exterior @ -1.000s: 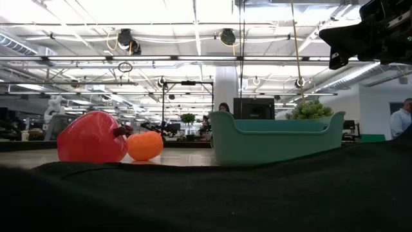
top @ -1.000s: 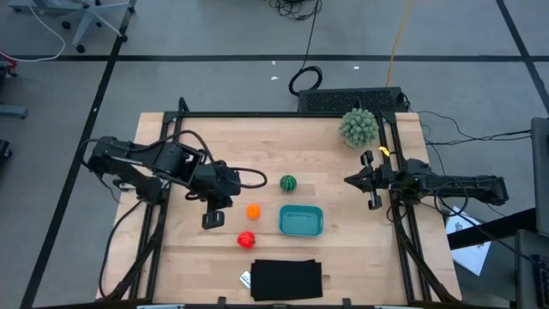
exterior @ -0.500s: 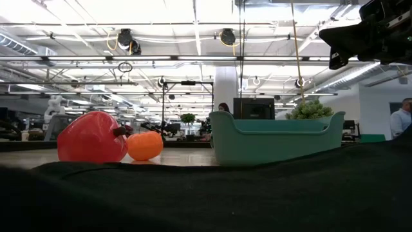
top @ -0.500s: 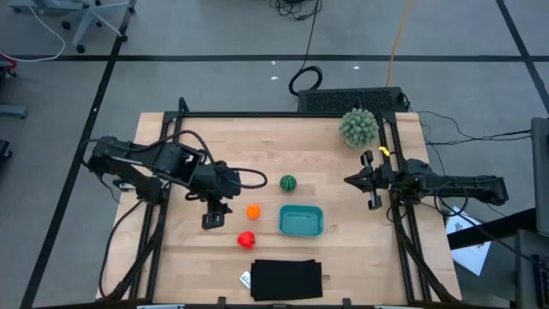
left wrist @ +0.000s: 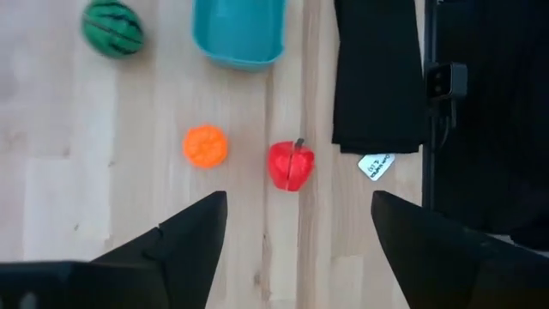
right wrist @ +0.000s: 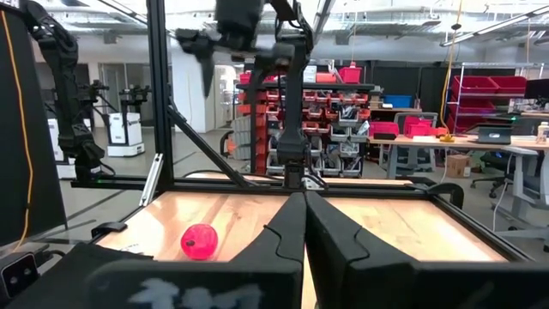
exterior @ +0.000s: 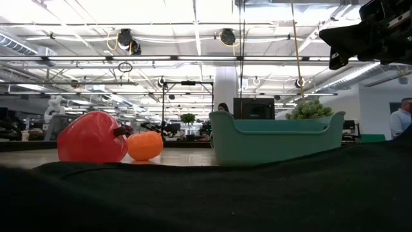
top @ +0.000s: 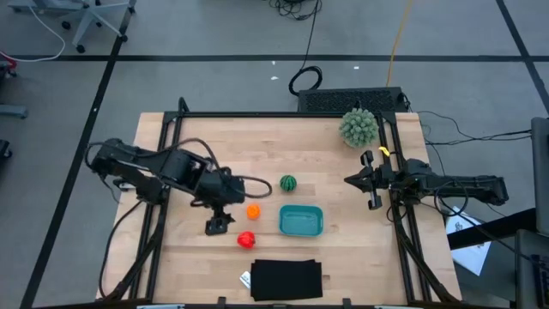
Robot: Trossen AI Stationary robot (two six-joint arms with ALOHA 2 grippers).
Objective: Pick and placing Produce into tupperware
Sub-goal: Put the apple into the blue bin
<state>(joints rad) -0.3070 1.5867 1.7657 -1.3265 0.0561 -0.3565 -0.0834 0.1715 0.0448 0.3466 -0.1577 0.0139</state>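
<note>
The red tomato-like piece (top: 246, 239) lies on the wooden counter (top: 326, 154), just ahead of the black flat rectangle (top: 286, 279). The orange ball (top: 253, 211) sits near it, a little farther back, and the striped watermelon (top: 288, 183) rests farther back again. The teal tupperware (top: 301, 221) stands beside the orange ball, with none of the three pieces inside it.

My left gripper (top: 216, 227) hangs above the counter just left of the orange ball and the tomato piece. Its fingers (left wrist: 184, 240) are spread wide, holding nothing, and between them I see both pieces on the wood below.

My right gripper (top: 372, 182) waits at the counter's right edge, well apart from the produce, its fingers (right wrist: 283, 236) pressed together on nothing. The pale-green spiky ball (top: 358, 126) sits at the far right corner.
</note>
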